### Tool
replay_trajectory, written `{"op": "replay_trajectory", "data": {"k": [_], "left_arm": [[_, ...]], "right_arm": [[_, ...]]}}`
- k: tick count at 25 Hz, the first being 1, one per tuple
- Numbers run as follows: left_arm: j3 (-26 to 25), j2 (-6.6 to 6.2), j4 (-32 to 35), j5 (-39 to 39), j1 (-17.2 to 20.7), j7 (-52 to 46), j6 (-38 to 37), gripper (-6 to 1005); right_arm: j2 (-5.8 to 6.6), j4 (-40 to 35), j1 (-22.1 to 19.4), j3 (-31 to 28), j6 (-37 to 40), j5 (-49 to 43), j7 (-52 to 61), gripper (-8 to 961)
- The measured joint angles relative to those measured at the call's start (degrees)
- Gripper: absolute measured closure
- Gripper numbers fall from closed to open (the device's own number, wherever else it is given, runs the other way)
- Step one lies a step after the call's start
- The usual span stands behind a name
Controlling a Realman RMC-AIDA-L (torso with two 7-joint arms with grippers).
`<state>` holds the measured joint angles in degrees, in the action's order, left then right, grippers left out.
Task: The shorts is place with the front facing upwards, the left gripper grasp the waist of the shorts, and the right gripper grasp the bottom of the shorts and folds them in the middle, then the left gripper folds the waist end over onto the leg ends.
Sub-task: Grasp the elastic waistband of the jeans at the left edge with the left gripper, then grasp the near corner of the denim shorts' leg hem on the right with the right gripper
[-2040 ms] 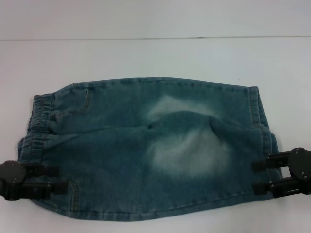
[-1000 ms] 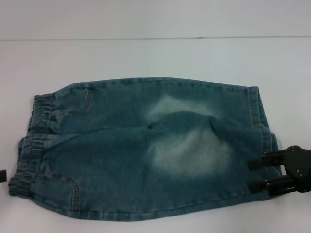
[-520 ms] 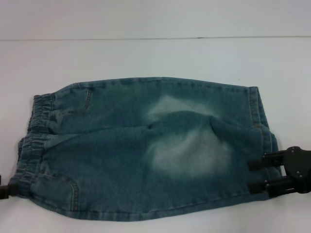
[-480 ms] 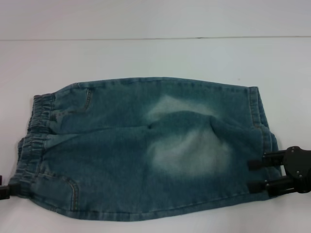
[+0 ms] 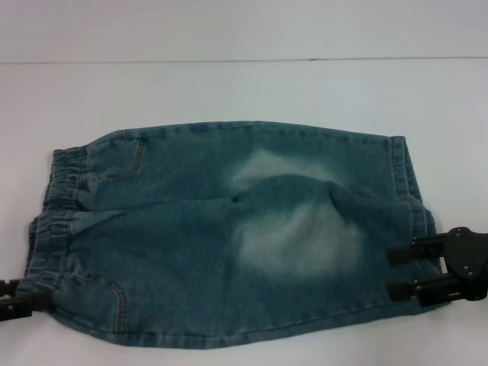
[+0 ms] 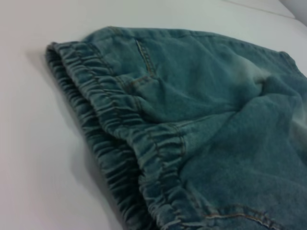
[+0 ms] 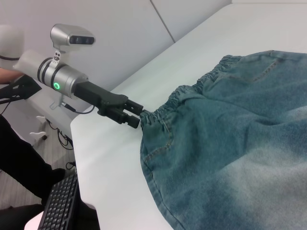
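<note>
Blue denim shorts [image 5: 229, 236] lie flat on the white table [image 5: 229, 91], unfolded, with the elastic waist [image 5: 49, 221] at the left and the leg hems [image 5: 408, 183] at the right. At the frame's lower left, my left gripper [image 5: 23, 297] stands open with its tips at the near corner of the waist. The right wrist view shows that same gripper [image 7: 136, 115] straddling the waist corner [image 7: 151, 117]. My right gripper [image 5: 398, 272] is open, its fingers lying over the near leg hem. In the left wrist view the gathered waistband [image 6: 139, 148] and part of the shorts' body show, close up.
The table's far edge [image 5: 244, 60] meets a pale wall. In the right wrist view, the table's left edge [image 7: 79, 143] drops off to a floor with a keyboard [image 7: 57, 206] and a person's dark clothing [image 7: 19, 158] beside it.
My left gripper drew back off the left edge, then came in again, and now reaches the near waist corner. The right gripper and the shorts have barely moved.
</note>
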<state>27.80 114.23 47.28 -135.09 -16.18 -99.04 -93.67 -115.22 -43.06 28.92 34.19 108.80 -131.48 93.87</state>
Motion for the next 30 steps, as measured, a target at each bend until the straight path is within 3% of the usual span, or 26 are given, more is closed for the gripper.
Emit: {"op": "replay_trajectory", "data": {"k": [4, 15, 20, 25, 30], "left_arm": [[1.2, 0.10, 0.0, 0.0, -0.1, 0.1, -0.1, 328], [1.2, 0.67, 0.5, 0.4, -0.6, 0.2, -0.2, 773], [1.0, 0.60, 0.5, 0.4, -1.3, -0.9, -0.3, 860], [1.0, 0.34, 0.5, 0.4, -2.6, -2.7, -0.8, 948], [0.9, 0.29, 0.6, 0.4, -3.8, -3.9, -0.8, 965]], "right_arm": [[0.00, 0.0, 0.0, 0.0, -0.2, 0.0, 0.0, 158], [0.01, 0.0, 0.2, -0.3, -0.7, 0.1, 0.0, 158], [0.75, -0.1, 0.5, -2.0, -0.6, 1.0, 1.6, 159], [2.56, -1.1, 1.9, -1.7, -0.4, 0.3, 7.0, 159], [3.20, -7.6, 3.0, -1.7, -0.4, -4.2, 14.0, 159]]}}
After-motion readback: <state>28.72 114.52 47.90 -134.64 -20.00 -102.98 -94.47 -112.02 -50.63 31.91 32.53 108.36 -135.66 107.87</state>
